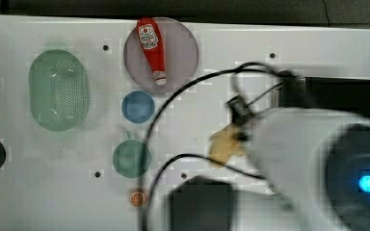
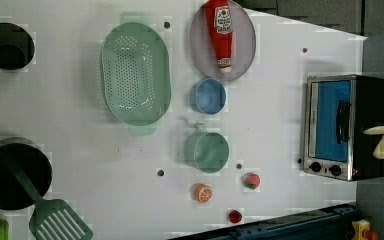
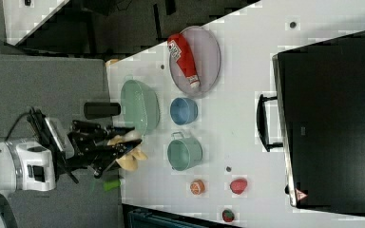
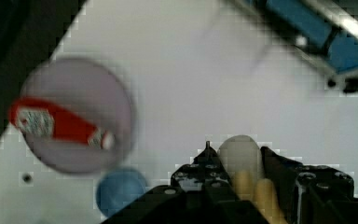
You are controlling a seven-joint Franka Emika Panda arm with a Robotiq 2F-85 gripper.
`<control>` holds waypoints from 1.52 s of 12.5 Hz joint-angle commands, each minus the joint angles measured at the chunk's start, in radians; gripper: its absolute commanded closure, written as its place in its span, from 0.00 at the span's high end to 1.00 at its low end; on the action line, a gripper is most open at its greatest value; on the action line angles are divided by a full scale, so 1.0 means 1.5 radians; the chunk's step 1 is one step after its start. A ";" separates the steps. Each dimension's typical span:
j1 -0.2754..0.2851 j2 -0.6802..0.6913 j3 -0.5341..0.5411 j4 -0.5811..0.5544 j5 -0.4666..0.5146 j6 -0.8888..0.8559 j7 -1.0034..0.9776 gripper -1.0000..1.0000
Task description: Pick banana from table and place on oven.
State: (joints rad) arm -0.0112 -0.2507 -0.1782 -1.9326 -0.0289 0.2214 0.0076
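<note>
**Banana in the grip, clear of the table, oven top is the target**

Gripper (image 3: 123, 148) is clamped on the banana (image 3: 129, 159). In the wrist view the pale yellow body sits right between the two black fingers (image 4: 200, 179), with the tip poking out past them. So the banana is not away from the end effector at all: it is in the jaws, carried along with them.

What matters now is the oven (image 2: 344, 126) relative to the gripper. In the right view the gripper hangs well apart from it, off toward the right view's left, with the green pot (image 3: 184, 152) and blue bowl (image 3: 183, 110) between. My read: the transfer is on, not yet at the drop spot.

Banana's long axis appears to run roughly along the fingers rather than across them; hard to be sure.

Look of the thing: small, pale yellow, slightly curved, smooth plastic toy. In the left view it shows at the frame's right edge, just beside the oven's black top.

The table (image 1: 289, 53) under the arm is bare white.
</note>
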 commanded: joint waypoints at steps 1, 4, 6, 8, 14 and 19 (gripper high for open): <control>-0.029 0.056 -0.091 -0.016 -0.023 -0.002 -0.134 0.29; -0.031 0.122 -0.189 -0.014 -0.030 0.102 -0.304 0.29; -0.033 0.178 -0.242 -0.012 -0.030 0.179 -0.410 0.29; -0.034 0.232 -0.273 0.002 -0.029 0.218 -0.476 0.29; -0.043 0.306 -0.292 0.026 -0.007 0.238 -0.568 0.66; -0.033 0.273 -0.283 0.034 -0.012 0.225 -0.568 1.00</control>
State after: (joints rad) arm -0.0783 0.2104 -0.5981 -1.9043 -0.0593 0.5586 -0.8105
